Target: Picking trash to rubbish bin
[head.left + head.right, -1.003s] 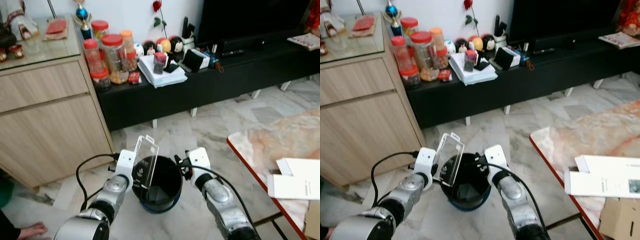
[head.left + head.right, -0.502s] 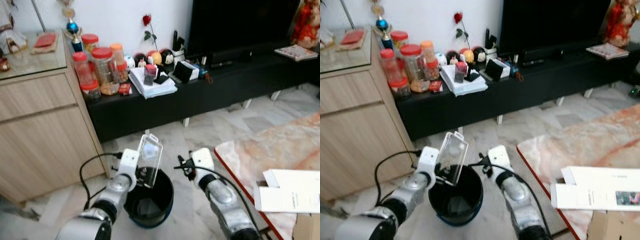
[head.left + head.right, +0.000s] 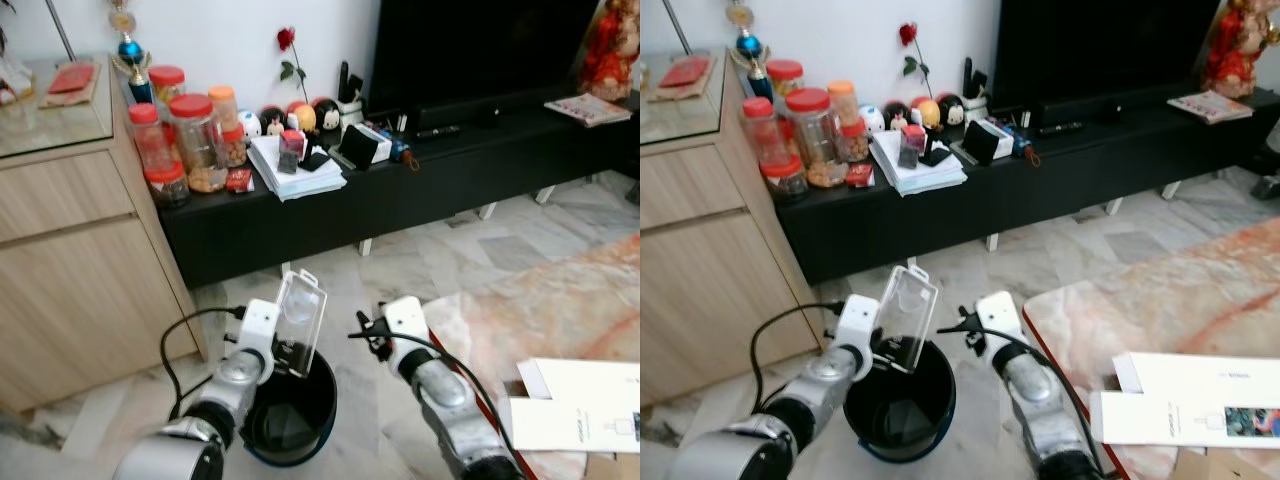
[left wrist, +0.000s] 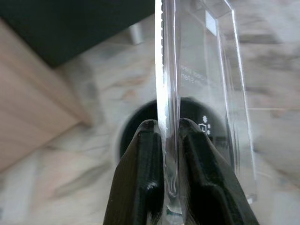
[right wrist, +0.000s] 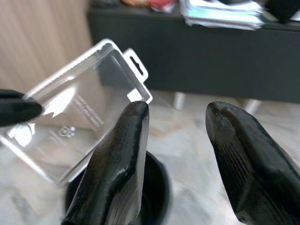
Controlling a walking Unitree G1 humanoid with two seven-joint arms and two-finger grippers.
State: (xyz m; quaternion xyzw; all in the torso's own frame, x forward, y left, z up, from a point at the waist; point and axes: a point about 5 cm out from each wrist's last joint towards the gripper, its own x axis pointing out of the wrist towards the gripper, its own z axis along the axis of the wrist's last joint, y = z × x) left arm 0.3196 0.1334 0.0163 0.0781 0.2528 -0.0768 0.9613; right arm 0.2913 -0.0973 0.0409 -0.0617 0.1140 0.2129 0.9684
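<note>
Your left pincer (image 3: 283, 341) is clamped on the lower edge of the clear plastic package (image 3: 298, 309), and that package stands with its long axis nearly upright, hang-tab end up and leaning slightly to the right. The rubbish bin (image 3: 290, 412) sits on the marble floor (image 3: 440, 250) directly below and a little nearer to you than the package; the package's lower end, where your fingers (image 4: 146, 180) pinch it, already overlaps the far rim of the bin's mouth. In the left wrist view the dark opening lies straight behind the pinched edge, so the drop line looks good.

Your right pincer (image 3: 368, 333) hovers just right of the package, fingers spread with nothing between them, beside the bin's right rim and not touching the plastic.

The left arm is the one that matters: I judge that releasing here, or after nudging slightly nearer, would let the package slide in end first.
</note>
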